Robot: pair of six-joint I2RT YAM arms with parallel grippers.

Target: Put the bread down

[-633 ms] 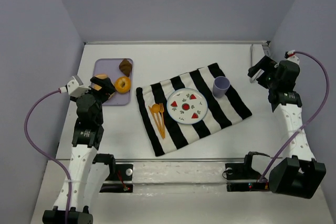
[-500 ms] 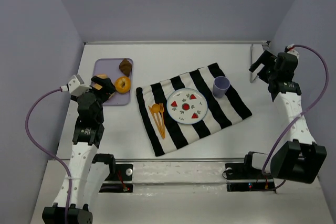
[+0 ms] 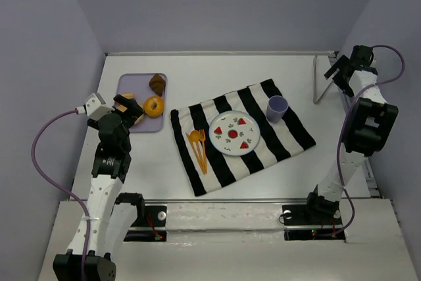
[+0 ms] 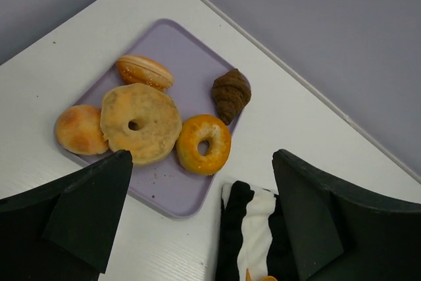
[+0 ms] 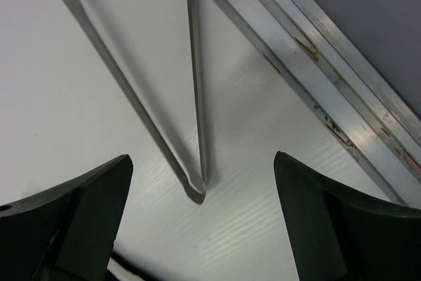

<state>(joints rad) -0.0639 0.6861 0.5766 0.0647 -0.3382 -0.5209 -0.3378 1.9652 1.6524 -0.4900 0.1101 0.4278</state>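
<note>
Bread, the small glossy golden-orange ring, is ungrasped: the left gripper hovers over it, jaws wide and empty, height hard to judge. It lies on the lavender tray; lifting and carrying, presumably to the white strawberry-patterned plate, remain. Right gripper gapes, empty.

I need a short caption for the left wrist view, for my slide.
Open left claw facing the purple tray, golden bread ring beside a dark croissant.

From above, the left pincer covers part of the tray; the wrist view crops the striped cloth.
</note>
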